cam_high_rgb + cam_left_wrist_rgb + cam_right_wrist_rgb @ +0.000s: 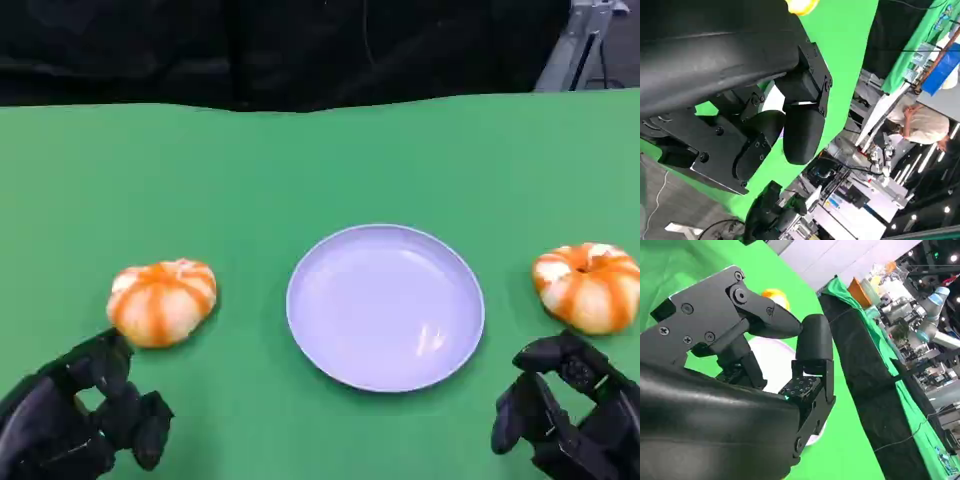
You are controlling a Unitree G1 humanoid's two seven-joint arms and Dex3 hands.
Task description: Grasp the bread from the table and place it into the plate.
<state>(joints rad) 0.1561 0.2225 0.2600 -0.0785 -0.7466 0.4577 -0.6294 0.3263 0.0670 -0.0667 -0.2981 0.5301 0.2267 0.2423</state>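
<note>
Two round orange-and-white striped breads lie on the green table, one on the left (160, 300) and one on the right (590, 286). Between them sits an empty pale lavender plate (385, 305). My left hand (85, 418) hovers just in front of the left bread, fingers closed and holding nothing. My right hand (570, 410) hovers just in front of the right bread, also empty. The left wrist view has my left hand (790, 120) with a sliver of bread (801, 5) beyond it. In the right wrist view, my right hand (785, 340) stands before the plate (771, 362) and a bread (775, 296).
The green table (320, 170) ends at a black backdrop (300, 50) at the back. A metal stand (580, 40) rises at the far right. A person (920, 125) and lab benches stand beyond the table's edge.
</note>
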